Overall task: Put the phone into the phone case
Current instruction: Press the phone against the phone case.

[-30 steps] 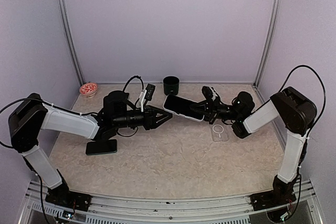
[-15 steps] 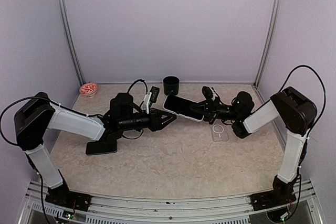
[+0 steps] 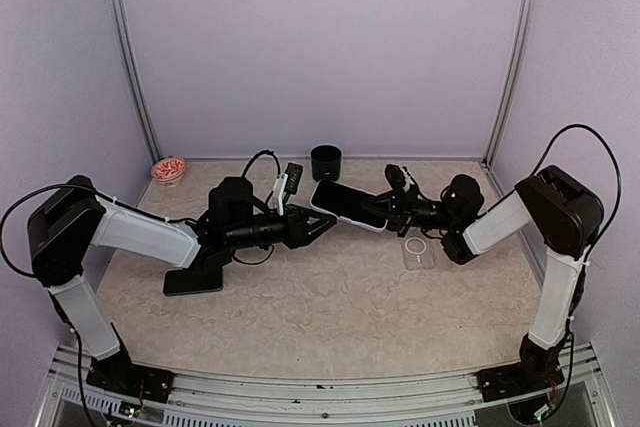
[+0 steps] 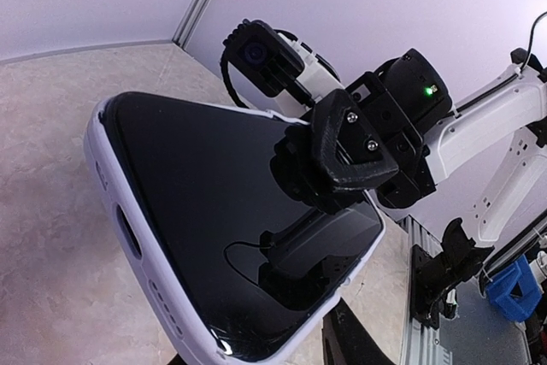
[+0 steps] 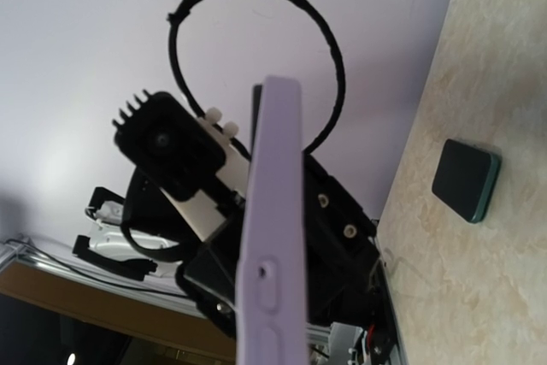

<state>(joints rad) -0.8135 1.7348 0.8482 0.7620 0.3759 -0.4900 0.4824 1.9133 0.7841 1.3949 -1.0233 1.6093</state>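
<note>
The phone point(image 3: 346, 203), black screen up, has a white rim round it that looks like the phone case. It hangs above the table at the back middle. My right gripper point(image 3: 386, 210) is shut on its far short end, one finger on the screen point(image 4: 342, 156) and one underneath. The right wrist view shows the phone point(image 5: 272, 254) edge-on. My left gripper point(image 3: 326, 226) reaches in from the left, jaws apart. The phone's near corner point(image 4: 224, 344) lies between its fingers point(image 4: 357, 341). I cannot see whether they touch it.
A clear flat piece with a ring point(image 3: 417, 250) lies on the table under the right arm. A dark cup point(image 3: 326, 161) stands at the back. A small bowl point(image 3: 168, 169) sits back left. A black flat block point(image 3: 193, 280) lies under the left arm.
My left gripper has moved right, up to the phone's near corner, and has been almost still for the last half second. The right gripper and the phone have not moved.
</note>
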